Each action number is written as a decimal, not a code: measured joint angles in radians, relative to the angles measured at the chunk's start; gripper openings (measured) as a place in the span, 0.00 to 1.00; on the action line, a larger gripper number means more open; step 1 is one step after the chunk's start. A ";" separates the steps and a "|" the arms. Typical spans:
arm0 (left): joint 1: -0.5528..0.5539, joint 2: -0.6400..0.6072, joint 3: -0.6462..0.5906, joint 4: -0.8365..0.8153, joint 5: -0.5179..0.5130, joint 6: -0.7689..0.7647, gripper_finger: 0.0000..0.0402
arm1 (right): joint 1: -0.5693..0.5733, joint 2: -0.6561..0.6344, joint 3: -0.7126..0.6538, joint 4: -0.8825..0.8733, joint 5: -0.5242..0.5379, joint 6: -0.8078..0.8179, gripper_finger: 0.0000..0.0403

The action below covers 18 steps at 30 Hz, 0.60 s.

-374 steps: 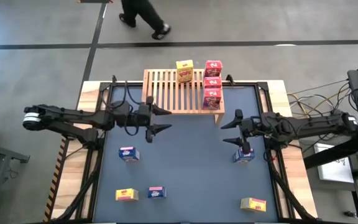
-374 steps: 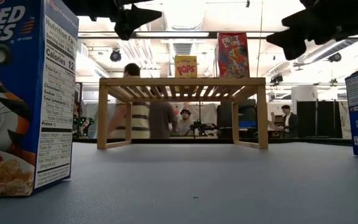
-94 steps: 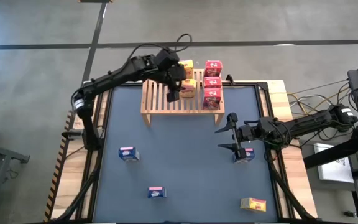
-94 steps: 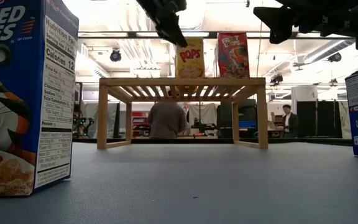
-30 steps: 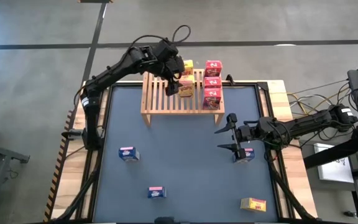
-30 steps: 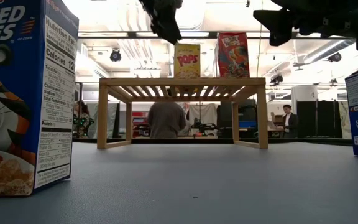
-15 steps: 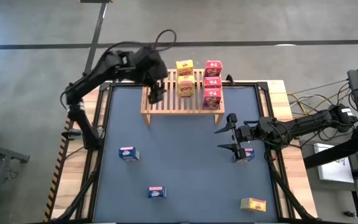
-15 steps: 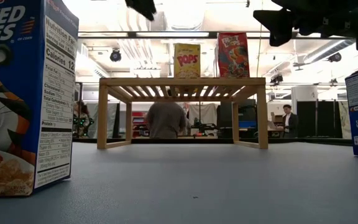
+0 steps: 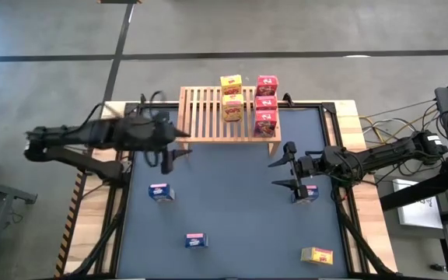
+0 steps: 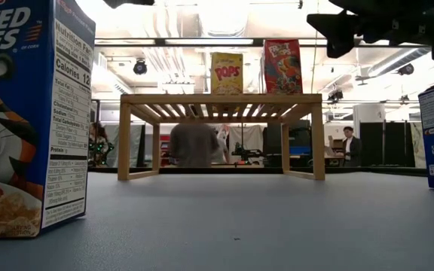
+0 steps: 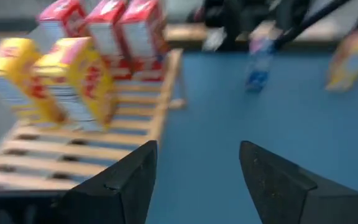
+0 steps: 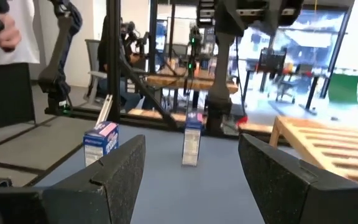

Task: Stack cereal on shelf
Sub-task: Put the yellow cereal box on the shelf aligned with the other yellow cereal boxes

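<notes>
On the table's left side, the left gripper (image 9: 169, 158) hangs over the mat (image 9: 232, 210) just off the shelf's (image 9: 204, 117) near left corner, fingers apart and holding nothing. Below it on the mat stand two blue boxes (image 9: 160, 192) (image 9: 196, 240). The shelf sits at the table's far edge; on its slats two yellow boxes (image 9: 230, 84) (image 9: 233, 110) stand one behind the other, and just right of them three red boxes (image 9: 266, 84) (image 9: 265, 102) (image 9: 266, 121) in a row. Right of centre, the right gripper (image 9: 290, 166) hovers with fingers apart, empty, just beside a third blue box (image 9: 306, 194). A yellow box (image 9: 317, 255) lies near the front right corner.
</notes>
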<state>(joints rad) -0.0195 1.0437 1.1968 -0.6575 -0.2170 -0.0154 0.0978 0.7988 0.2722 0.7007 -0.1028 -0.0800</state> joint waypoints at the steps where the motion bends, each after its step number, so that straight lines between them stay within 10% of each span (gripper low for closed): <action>1: -0.002 -0.057 -0.085 0.087 0.026 -0.014 0.52 | 0.000 -0.001 0.012 -0.030 0.000 0.004 0.61; 11: -0.006 -0.369 -0.626 0.718 0.070 -0.022 0.48 | 0.063 0.022 0.416 -0.924 0.001 0.100 0.61; 18: -0.006 -0.473 -0.828 0.863 0.071 -0.026 0.48 | 0.218 0.043 0.485 -1.015 0.086 0.191 0.61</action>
<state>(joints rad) -0.0254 0.5707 0.3689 0.2056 -0.1463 -0.0417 0.3154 0.8414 0.7577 -0.3144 -0.0172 0.1114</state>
